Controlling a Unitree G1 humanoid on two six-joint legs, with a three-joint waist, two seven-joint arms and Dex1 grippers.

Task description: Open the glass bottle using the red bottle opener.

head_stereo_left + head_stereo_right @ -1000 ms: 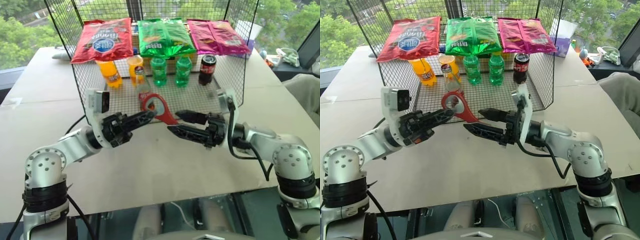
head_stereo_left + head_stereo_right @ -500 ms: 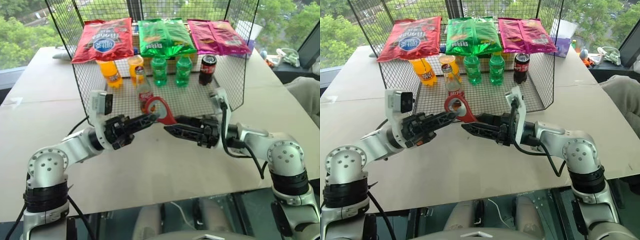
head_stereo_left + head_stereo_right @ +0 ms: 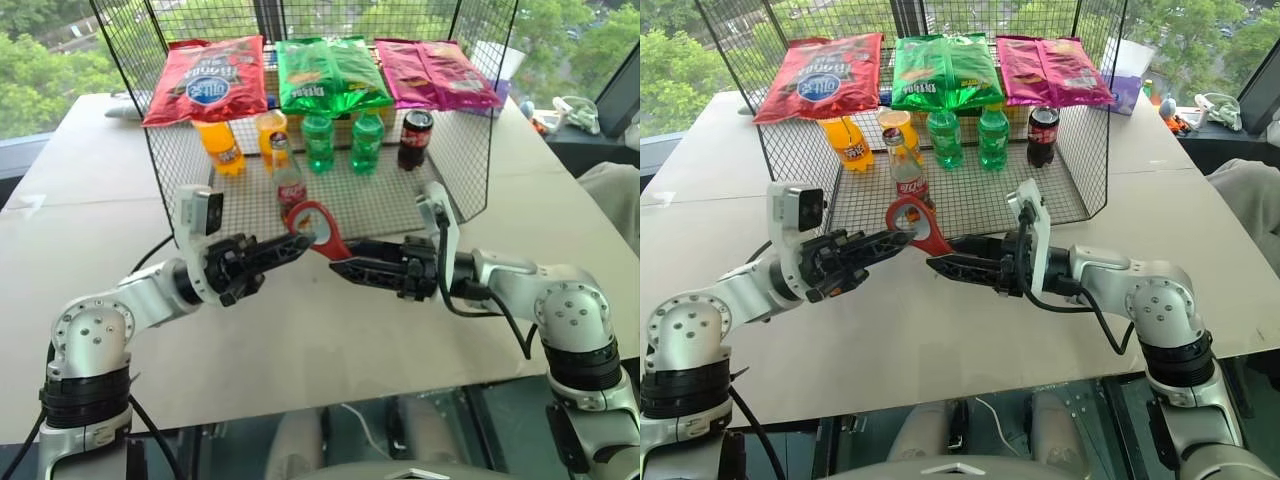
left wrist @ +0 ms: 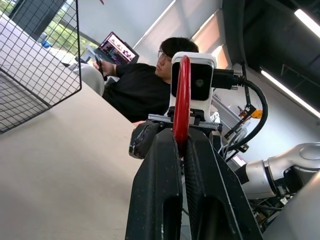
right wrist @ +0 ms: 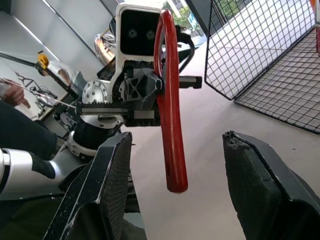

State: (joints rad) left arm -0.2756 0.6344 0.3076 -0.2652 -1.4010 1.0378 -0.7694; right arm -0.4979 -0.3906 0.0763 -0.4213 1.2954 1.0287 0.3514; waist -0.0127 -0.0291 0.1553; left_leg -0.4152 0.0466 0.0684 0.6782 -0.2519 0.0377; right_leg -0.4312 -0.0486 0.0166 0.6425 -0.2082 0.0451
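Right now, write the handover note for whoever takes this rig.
Left hand: shut on the red bottle opener at its ring end, held in the air above the table.
Right hand: open, its fingers either side of the opener's handle, not closed on it.
Glass bottle: upright in the wire basket, cap on.
Done: opener picked up.
Left: pass the opener over if intended, then uncap the bottle.

Capped glass bottle [image 3: 289, 186] upright in mesh cage, red bottle opener [image 3: 318, 228] held aloft
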